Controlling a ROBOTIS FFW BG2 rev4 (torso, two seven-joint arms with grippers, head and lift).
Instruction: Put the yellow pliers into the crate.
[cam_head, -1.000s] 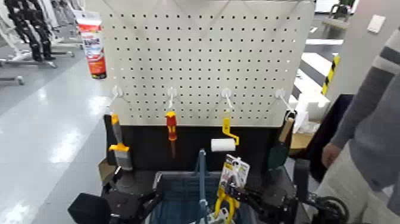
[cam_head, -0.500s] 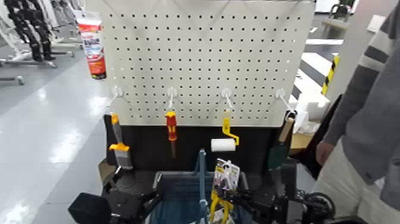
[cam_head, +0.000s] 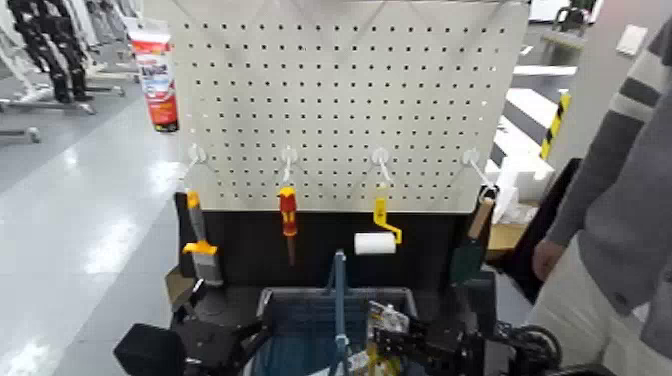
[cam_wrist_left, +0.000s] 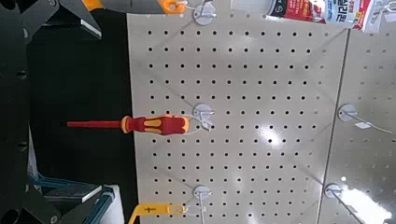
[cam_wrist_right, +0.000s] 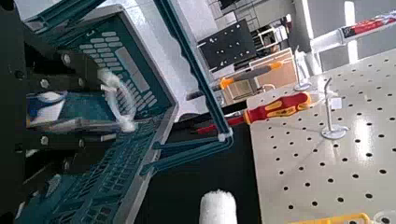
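Observation:
The yellow pliers (cam_head: 383, 328) on their retail card hang low inside the right half of the crate (cam_head: 300, 325), only the card top and a bit of yellow handle showing. My right gripper (cam_head: 402, 345) is opening around them at the crate's right side. In the right wrist view the card (cam_wrist_right: 54, 108) sits between the dark fingers over the crate's lattice floor (cam_wrist_right: 112, 56). The crate's blue handle bar (cam_head: 338, 295) stands just left of the pliers. My left gripper (cam_head: 222, 345) rests at the crate's left edge.
A pegboard (cam_head: 330, 100) stands behind the crate, with a brush (cam_head: 200, 245), a red-and-yellow screwdriver (cam_head: 288, 215), a yellow-handled paint roller (cam_head: 378, 232) and a trowel (cam_head: 472, 240) on hooks. A person (cam_head: 620, 200) stands close at the right.
My right gripper has moved the pliers down, from above the crate's rim to inside it. The person at the right has come closer. The left arm has not moved.

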